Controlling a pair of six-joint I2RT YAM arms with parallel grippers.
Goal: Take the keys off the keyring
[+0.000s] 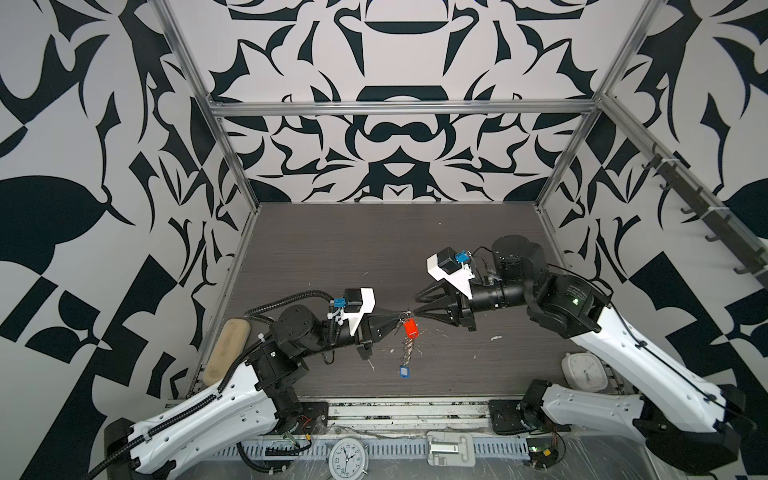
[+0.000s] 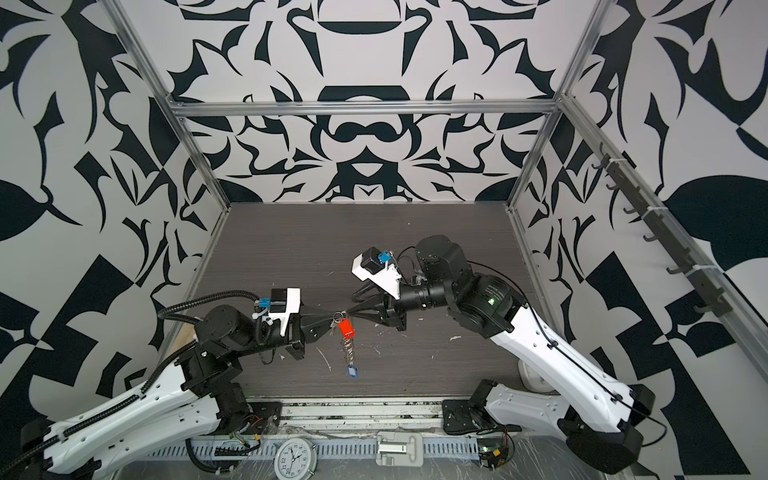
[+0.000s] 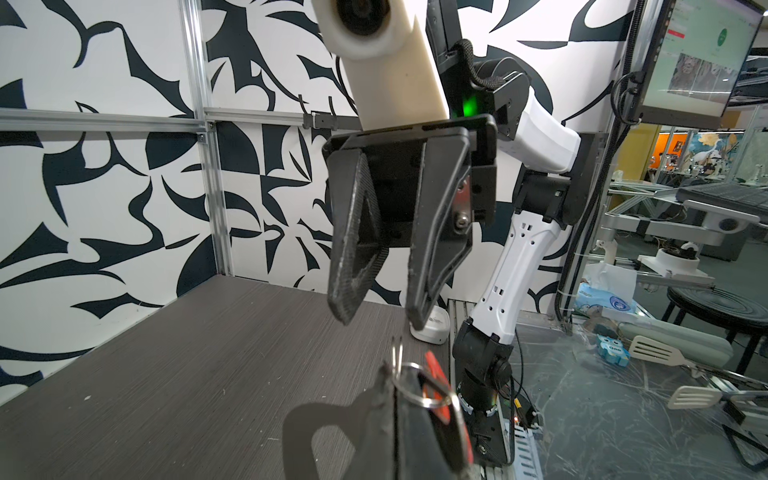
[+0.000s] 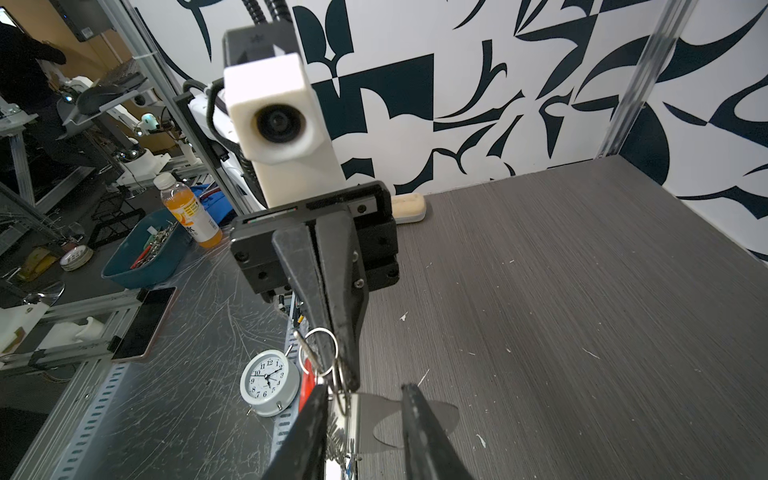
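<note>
Progress: judged early. The red-tag key (image 1: 410, 328) and blue-tag key (image 1: 403, 371) both hung w/ the keyring (image 1: 408, 349); none seen off, both left to free.
Alarm clock (image 1: 347, 459): round, white-faced, metal-cased, on the front rail; no part in the job.
Blue-tag key: lowest of the bunch; small rect. plastic tag, white label.
Keyring: mid-table, hung edge-on below the grippers; flat, shiny pale metal plate w/ oblong slot and thin wire rings.
Red-tag key: glossy plastic tag, at the top by the fingertips.
Left gripper (image 1: 397, 320): black, pressed shut on the keyring's top; ring or plate edge, unclear.
Right gripper (image 1: 415, 306): jaws apart, straddling the top rings, nothing pinched.
Table (image 1: 374, 249): dark wood-grain, scuffed, white flecks.
Walls (image 1: 399, 145): matte b/w floral print, aluminium frame.
</note>
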